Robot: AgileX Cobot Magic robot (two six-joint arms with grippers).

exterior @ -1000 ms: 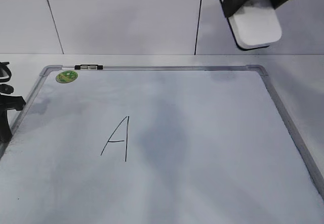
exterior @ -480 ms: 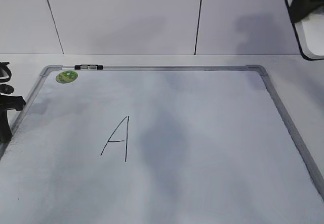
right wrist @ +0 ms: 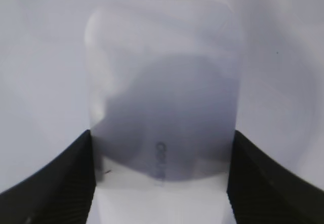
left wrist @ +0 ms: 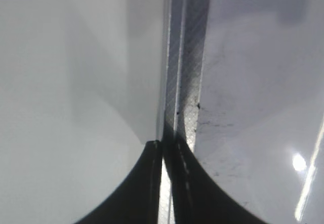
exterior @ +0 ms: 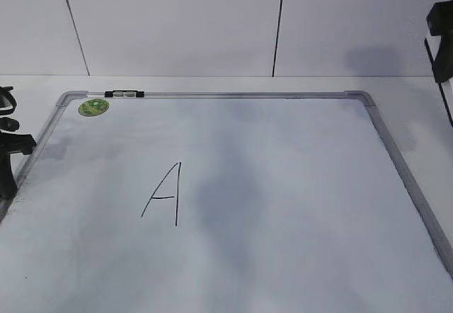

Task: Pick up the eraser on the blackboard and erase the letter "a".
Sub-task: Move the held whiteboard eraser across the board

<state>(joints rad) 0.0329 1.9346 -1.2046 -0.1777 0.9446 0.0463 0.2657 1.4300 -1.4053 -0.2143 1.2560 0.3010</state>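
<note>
White blackboard [exterior: 297, 185] lies flat below a pale panelled wall [exterior: 177, 23]
My right gripper [right wrist: 162, 183] pinches the eraser [right wrist: 164, 82]; my left gripper [left wrist: 163, 150] is pressed together

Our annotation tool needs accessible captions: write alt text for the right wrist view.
A white eraser with faint grey lettering fills the frame, clamped between the two black fingers of the right end effector. Pale blurred surface lies behind it.

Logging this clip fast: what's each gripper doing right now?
Left gripper: shut, empty, fingers together over the blackboard frame.
Right gripper: shut on the eraser.
</note>
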